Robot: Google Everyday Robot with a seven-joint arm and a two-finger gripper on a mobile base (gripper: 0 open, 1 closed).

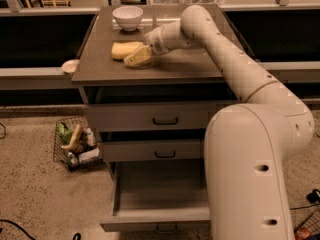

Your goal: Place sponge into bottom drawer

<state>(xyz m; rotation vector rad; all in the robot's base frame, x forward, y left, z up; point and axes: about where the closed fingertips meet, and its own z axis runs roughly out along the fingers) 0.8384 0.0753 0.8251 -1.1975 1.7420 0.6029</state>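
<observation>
The pale-yellow sponge (pixel 121 49) lies flat on the grey-brown cabinet top, in front of the white bowl (pixel 127 17). My gripper (pixel 138 57) reaches in from the right, low over the cabinet top, at the sponge's right front corner and touching or nearly touching it. The bottom drawer (pixel 160 196) is pulled open below; the part of its inside that shows is bare. My arm and body hide its right side. The two upper drawers (pixel 165 119) are closed.
A wire basket (pixel 75 144) with packets stands on the floor left of the cabinet. A small pale dish (pixel 70 66) sits on the ledge at the cabinet's left. My large white arm body (pixel 250 174) stands close at the drawers' right side.
</observation>
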